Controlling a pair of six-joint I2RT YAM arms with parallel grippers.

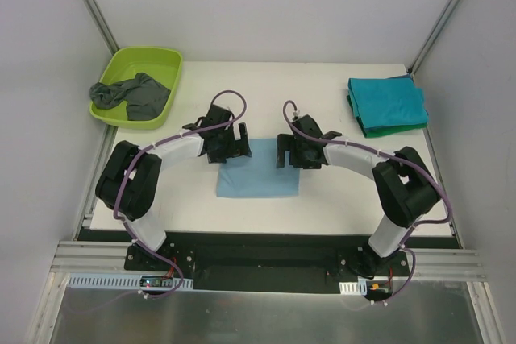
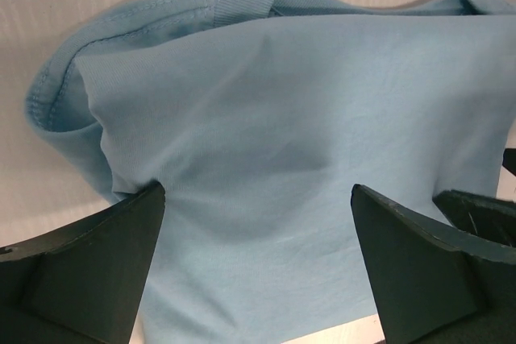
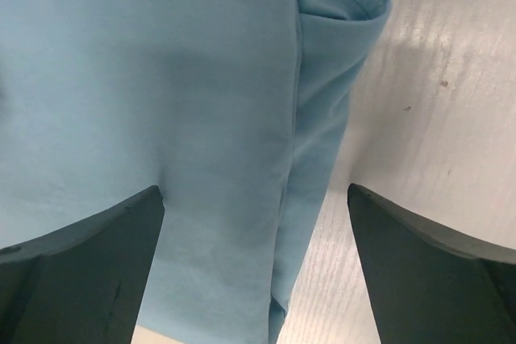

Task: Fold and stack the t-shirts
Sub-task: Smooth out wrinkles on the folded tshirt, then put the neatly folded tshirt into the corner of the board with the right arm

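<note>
A light blue t-shirt [image 1: 258, 173] lies folded flat in the middle of the table, print hidden. My left gripper [image 1: 228, 144] hovers open over its far left corner; in the left wrist view the shirt [image 2: 298, 142] fills the space between the fingers [image 2: 97, 271]. My right gripper [image 1: 297, 151] hovers open over its far right edge; the right wrist view shows the folded edge [image 3: 322, 118] between the fingers [image 3: 419, 271]. Folded teal and green t-shirts [image 1: 387, 104] are stacked at the far right. A dark grey t-shirt [image 1: 133, 96] lies crumpled in the tub.
A lime-green plastic tub [image 1: 137, 84] stands at the far left corner of the white table [image 1: 339, 207]. Metal frame posts and grey walls enclose the table at the back and sides.
</note>
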